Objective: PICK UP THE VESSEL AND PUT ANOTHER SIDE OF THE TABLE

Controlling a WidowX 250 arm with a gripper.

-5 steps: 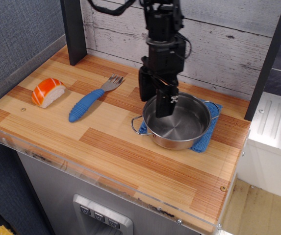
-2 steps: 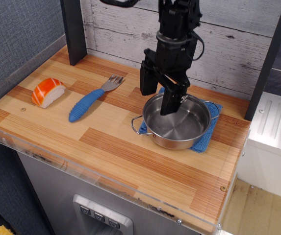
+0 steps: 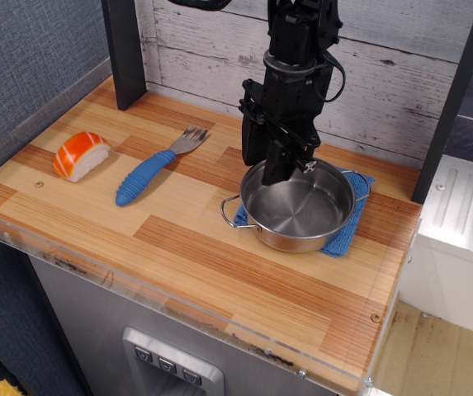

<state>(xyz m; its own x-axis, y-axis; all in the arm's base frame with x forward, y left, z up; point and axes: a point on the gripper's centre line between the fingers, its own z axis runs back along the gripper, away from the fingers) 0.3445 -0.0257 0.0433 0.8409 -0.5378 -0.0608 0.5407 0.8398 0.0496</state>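
The vessel (image 3: 302,210), a shallow shiny steel pot with two wire loop handles, sits on a blue cloth (image 3: 343,238) at the right of the striped wooden table (image 3: 178,247). My black gripper (image 3: 266,169) hangs straight down over the pot's back-left rim. One finger is outside the rim and one inside. The fingers stand close together and look shut on the rim. The pot rests flat on the cloth.
A blue-handled fork (image 3: 149,175) lies left of the pot, and a salmon sushi piece (image 3: 81,154) lies further left. A black post (image 3: 125,54) stands at the back left and another (image 3: 451,107) at the right. A white plank wall runs behind.
The gripper rose slightly over the pot's back-left rim, and its fingers drew together from wide open. The pot has not moved.
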